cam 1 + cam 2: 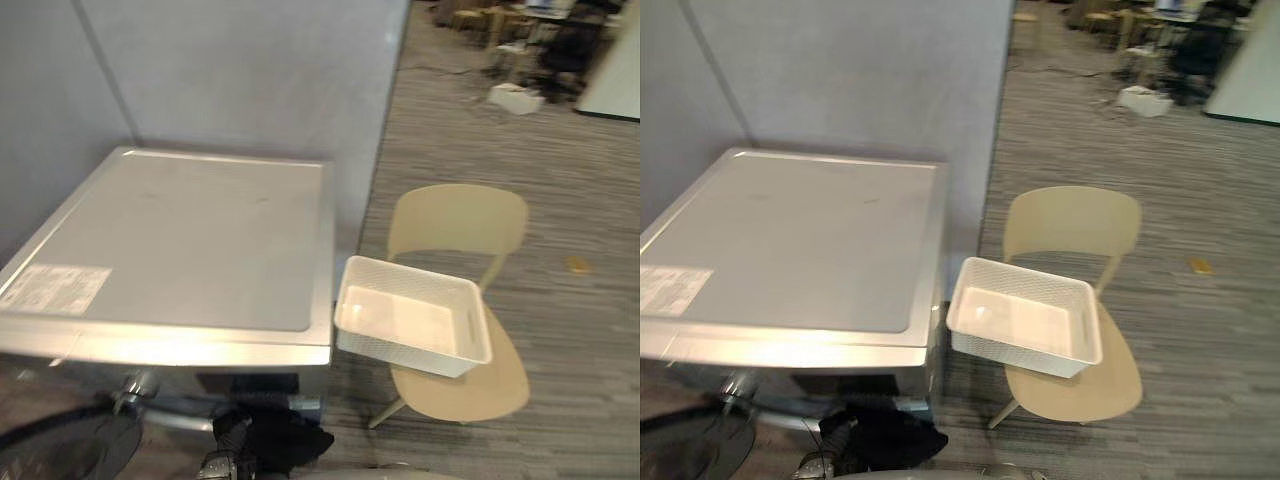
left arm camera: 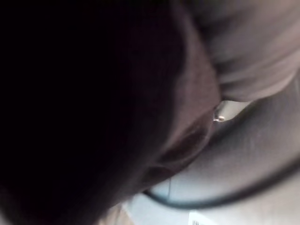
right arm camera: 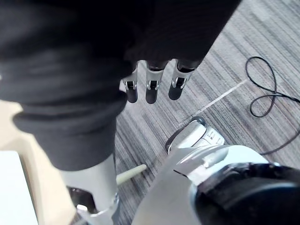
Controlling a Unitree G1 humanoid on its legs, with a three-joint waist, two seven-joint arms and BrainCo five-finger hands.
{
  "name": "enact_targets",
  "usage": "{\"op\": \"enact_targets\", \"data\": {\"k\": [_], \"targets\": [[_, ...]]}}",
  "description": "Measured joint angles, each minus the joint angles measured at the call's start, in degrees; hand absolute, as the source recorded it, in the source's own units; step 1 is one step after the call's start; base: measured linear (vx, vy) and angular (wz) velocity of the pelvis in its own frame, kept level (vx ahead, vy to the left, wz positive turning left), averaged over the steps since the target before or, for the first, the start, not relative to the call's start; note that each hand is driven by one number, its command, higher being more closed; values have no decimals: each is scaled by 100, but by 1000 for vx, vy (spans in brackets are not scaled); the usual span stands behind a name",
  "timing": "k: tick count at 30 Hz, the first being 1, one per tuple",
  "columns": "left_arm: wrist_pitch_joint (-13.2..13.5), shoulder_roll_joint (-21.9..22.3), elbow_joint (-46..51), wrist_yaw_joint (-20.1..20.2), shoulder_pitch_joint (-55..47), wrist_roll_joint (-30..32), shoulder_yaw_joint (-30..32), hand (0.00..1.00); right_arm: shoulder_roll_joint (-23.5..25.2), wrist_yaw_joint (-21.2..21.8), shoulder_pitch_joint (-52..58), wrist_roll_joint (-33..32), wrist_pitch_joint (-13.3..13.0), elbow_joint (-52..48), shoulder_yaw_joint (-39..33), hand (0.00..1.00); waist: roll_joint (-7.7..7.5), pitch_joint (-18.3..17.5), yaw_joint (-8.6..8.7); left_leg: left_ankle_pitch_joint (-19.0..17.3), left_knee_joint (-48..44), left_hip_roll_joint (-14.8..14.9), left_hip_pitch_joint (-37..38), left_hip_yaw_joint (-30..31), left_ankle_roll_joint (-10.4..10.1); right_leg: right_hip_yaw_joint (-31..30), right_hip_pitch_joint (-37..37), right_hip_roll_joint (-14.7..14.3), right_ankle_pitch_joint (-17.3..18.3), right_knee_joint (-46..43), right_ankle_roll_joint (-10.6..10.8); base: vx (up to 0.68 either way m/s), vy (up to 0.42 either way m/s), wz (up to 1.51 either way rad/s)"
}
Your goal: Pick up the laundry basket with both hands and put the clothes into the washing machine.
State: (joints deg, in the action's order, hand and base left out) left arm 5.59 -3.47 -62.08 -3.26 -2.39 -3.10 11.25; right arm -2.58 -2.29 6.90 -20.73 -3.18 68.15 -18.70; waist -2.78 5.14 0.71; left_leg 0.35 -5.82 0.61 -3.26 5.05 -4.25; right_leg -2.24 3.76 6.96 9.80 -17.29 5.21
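The white laundry basket [image 1: 412,317] stands empty on the seat of a beige chair [image 1: 462,382], right of the washing machine [image 1: 180,240]. A dark garment [image 1: 272,440] hangs in front of the machine, just below its top edge. In the right wrist view the same garment [image 3: 61,93] drapes down beside my right hand [image 3: 150,89], whose fingers are open. In the left wrist view a dark mass [image 2: 84,103] lies very close against a grey rounded surface [image 2: 253,154], and I cannot tell how my left hand stands.
The machine's round door [image 1: 70,445] hangs open at the lower left. A grey partition wall [image 1: 240,70] stands behind the machine. Striped grey carpet [image 1: 570,330] stretches right of the chair. Desks and a white box [image 1: 515,97] are far back.
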Motion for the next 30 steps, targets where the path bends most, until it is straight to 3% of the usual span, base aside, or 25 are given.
{"op": "enact_targets", "data": {"k": [1, 2, 3, 4, 5, 6, 8, 9, 10, 11, 12, 13, 14, 15, 16, 17, 18, 20, 23, 25, 26, 27, 30], "targets": [[-1, 12, 55, -22, 2, -77, 98, 100, -28, 3, -24, -14, -5, -42, -1, 0, -48, 28, 19, -113, -34, 1, -42, -6, -18, 106, 48, 141, 1, -13, -22, -83, -22, 79], [-2, 61, 139, -57, 30, -178, 370, 100, 5, -15, -142, -58, -65, -209, -135, 0, -43, 200, -28, -387, -990, 96, -348, -364, 275, 211, 56, 303, -7, -39, -16, -80, -25, 57], [-2, 69, 163, -66, -76, -235, 522, 100, -31, -13, -144, -148, -128, -451, -287, 0, -80, 234, -22, -702, -2012, 259, -500, -555, 360, 222, 59, 460, -36, -55, 34, -75, -13, 40], [3, 67, 180, -81, -142, -256, 541, 100, -50, 0, -145, -160, -145, -544, -331, 0, -70, 229, -18, -812, -2359, 395, -472, -564, 326, 205, 59, 516, -54, -54, 67, -132, 94, 14], [39, 70, 182, -95, -240, -281, 611, 100, -90, 7, -158, -173, -173, -614, -426, 0, -6, 220, -16, -933, -2735, 825, -359, -485, 200, 129, 125, 530, -92, -75, 135, -139, 236, -9], [76, 88, 175, -112, -288, -325, 703, 100, -121, 11, -206, -173, -169, -588, -591, 0, 25, 217, -10, -935, -2839, 1238, -235, -262, 182, -10, 290, 523, -94, -196, 228, -139, 299, -16], [93, 79, 110, -133, -319, -349, 710, 100, -176, 5, -273, -173, -155, -431, -791, 0, 40, 212, 13, -874, -2629, 1658, -8, -44, 184, -154, 586, 547, -81, -381, 359, -94, 308, -19], [93, 87, 58, -186, -321, -351, 688, 100, -264, -7, -286, -175, -130, -316, -899, 0, 132, 166, 37, -437, -2076, 1835, 336, 2, 378, -289, 781, 562, -79, -483, 547, -160, 467, -28], [88, 64, 21, -214, -326, -350, 670, 100, -334, -17, -283, -180, -115, -120, -973, 0, 50, 134, 67, -954, -1823, 1660, 510, -46, -3, -478, 896, 652, -111, -435, 655, -169, 478, -23], [88, 29, 21, -215, -341, -346, 634, 100, -317, -10, -263, -181, -89, 8, -959, 0, 32, 106, 105, -1137, -1817, 1609, 447, -69, -195, -589, 896, 687, -158, -312, 662, -197, 548, -7], [92, -118, 24, -219, -396, -329, 450, 100, -243, -25, -199, -182, -34, 202, -963, 0, -34, 1, 172, -1653, -1814, 1588, 411, -191, -789, -596, 771, 827, -478, 149, 824, -186, 577, 7], [88, -199, 23, -225, -390, -304, 302, 100, -201, -28, -118, -182, -21, 238, -966, 0, 13, -5, 171, -2023, -1873, 1572, 360, -304, -1041, -549, 689, 926, -755, 454, 958, -177, 593, 9], [89, -231, 23, -222, -351, -265, 113, 100, -146, -36, -59, -195, -28, 228, -981, 0, -59, -40, 167, -2386, -2059, 1486, 229, -385, -981, -528, 597, 1042, -1078, 759, 946, -191, 542, 4], [89, -282, 21, -213, -302, -228, -105, 100, -73, -55, -11, -202, -30, 228, -984, 0, -93, -48, 155, -2666, -2332, 1307, -2, -389, -789, -529, 605, 1213, -1446, 988, 955, -250, 530, -4], [89, -366, 15, -200, -257, -113, -349, 100, 37, -84, -27, -236, -23, 227, -947, 0, -20, -46, 142, -2801, -2670, 1128, -250, -430, -566, -572, 668, 1345, -2127, 1271, 650, -223, 425, -21], [89, -387, 12, -200, -261, -62, -456, 100, 77, -90, -43, -246, -12, 225, -912, 0, 39, -77, 118, -2816, -2684, 1122, -273, -532, -489, -571, 697, 1320, -2664, 1498, 261, -260, 454, -59], [98, -353, -13, -189, -300, 25, -549, 100, 67, -90, -48, -319, -6, 160, -809, 0, 167, -208, 8, -2702, -2520, 1163, -278, -737, -276, -544, 888, 1186, -3280, 1596, -213, -183, 364, -60], [98, -467, -50, -202, -325, 107, -636, 100, 6, -88, 30, -326, 11, 56, -497, 0, 204, -228, 18, -2377, -2081, 1051, -167, -858, -88, -530, 1006, 817, -2603, 859, 63, -159, 327, -33], [80, -561, -52, -174, -406, 108, -671, 100, -36, -66, 20, -338, -25, -202, -79, 0, 278, -230, 17, -1526, -767, 904, 380, -1129, 72, 150, 983, -103, -679, -1031, 85, -37, 204, -25], [6, -496, -106, -156, -411, 119, -667, 100, -79, -7, -32, -337, -58, -253, -36, 0, 251, -242, -27, -1378, -463, 720, 624, -1304, 87, 197, 795, -156, -525, -846, 13, 0, 93, -41], [-28, -416, -170, -114, -447, 157, -672, 100, -78, 14, -34, -337, -90, -296, -33, 0, 367, -276, 2, -1331, -378, 704, 654, -1331, 87, 184, 688, -158, -503, -637, 46, -51, 14, -21], [-27, -372, -168, -52, -426, 155, -673, 100, -70, 18, -37, -330, -82, -303, -37, 0, 307, -308, 7, -1296, -283, 684, 734, -1347, 63, 149, 588, -160, -444, -445, 126, -47, -17, -17], [-29, -381, -172, -40, -331, 151, -674, 100, -10, 20, -38, -330, -82, -246, -41, 0, 219, -374, -13, -1188, -137, 660, 706, -1388, -32, 50, 294, -172, -368, 429, 63, -30, -118, -20]]}}
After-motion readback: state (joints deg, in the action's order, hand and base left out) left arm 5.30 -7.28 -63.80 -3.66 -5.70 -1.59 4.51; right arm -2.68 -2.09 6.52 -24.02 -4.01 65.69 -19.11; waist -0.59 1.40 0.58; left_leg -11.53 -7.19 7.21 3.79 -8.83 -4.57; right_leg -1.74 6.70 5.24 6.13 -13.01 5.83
